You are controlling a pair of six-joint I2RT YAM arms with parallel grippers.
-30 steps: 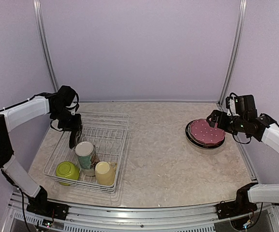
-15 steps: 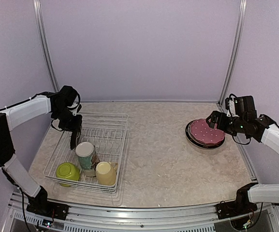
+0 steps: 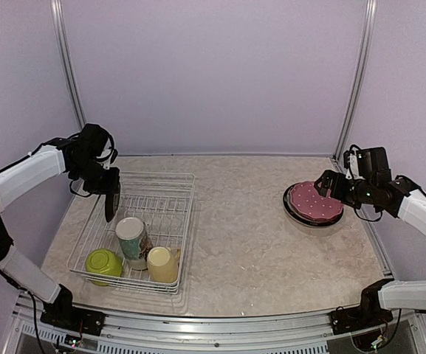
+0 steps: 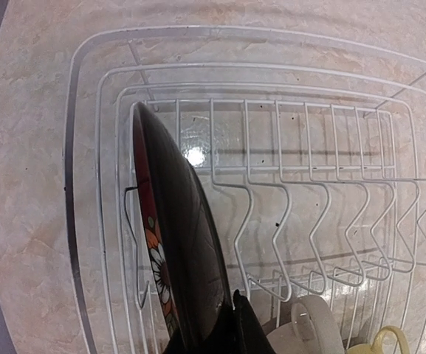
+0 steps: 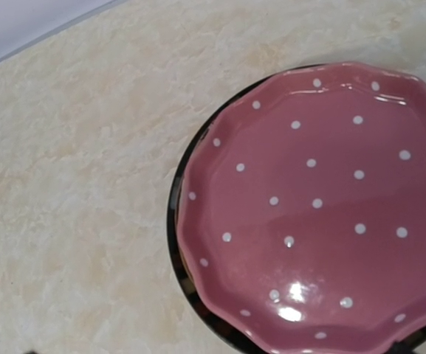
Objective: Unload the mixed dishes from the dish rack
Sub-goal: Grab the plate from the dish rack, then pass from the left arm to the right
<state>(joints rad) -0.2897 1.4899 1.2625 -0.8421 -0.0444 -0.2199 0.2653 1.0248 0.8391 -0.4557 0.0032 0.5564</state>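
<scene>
Left gripper pinched shut on the rim of a dark plate, which hangs on edge over the far left corner of the rack. I cannot tell whether its lower edge is clear of the prongs. I judge the plate stiff, glazed and slippery, fairly heavy for a one-point rim hold, and liable to swing or chip on the wires, so I would lift it straight up before carrying it across. At the near end of the rack lie a green bowl, a flowered mug and a yellow mug; they look light and are best taken by the wall at the lip. Well to the right of the rack, a pink dotted plate rests on a black plate. The right gripper hovers at that stack's far side, and it is fully open.
</scene>
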